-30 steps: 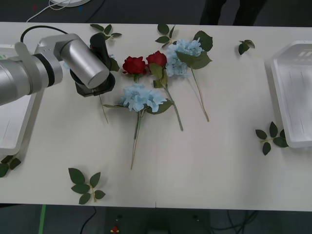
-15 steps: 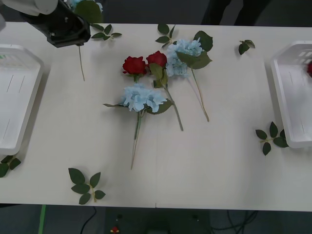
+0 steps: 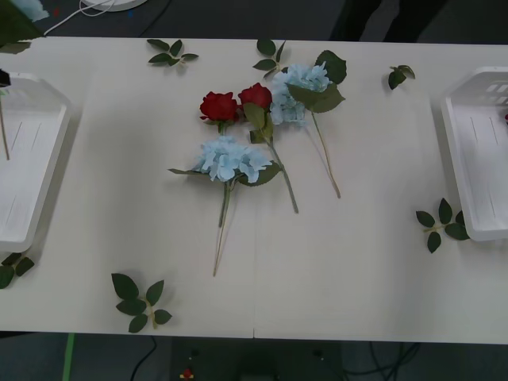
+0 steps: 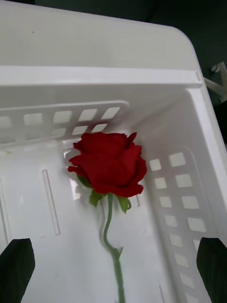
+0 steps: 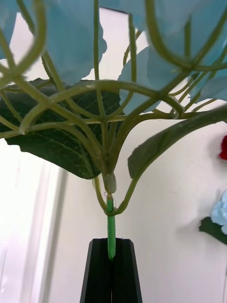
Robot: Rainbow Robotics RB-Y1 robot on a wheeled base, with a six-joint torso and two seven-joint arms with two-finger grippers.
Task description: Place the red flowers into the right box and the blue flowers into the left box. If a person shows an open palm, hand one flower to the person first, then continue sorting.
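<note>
My left gripper (image 5: 111, 248) is shut on the green stem of a blue flower (image 5: 71, 42), whose petals and leaves spread above the black fingers. In the front view that flower (image 3: 17, 8) shows at the far left corner, its stem hanging over the left box (image 3: 36, 198). Two red flowers (image 3: 219, 105) lie side by side at the table's middle, with a blue flower (image 3: 232, 158) in front of them and another blue flower (image 3: 298, 86) to their right. My right gripper (image 4: 114, 244) is open above a red flower (image 4: 109, 163) lying in the right box (image 4: 94, 75).
Loose green leaf sprigs lie scattered: one (image 3: 140, 300) near the front edge, one (image 3: 439, 221) beside the right box (image 3: 476, 159), several along the far edge (image 3: 171, 51). A white cable (image 3: 87, 9) runs behind the table.
The left arm has swung from beside the flowers to the far left, carrying the blue flower by its stem; the stem now hangs over the left box.
</note>
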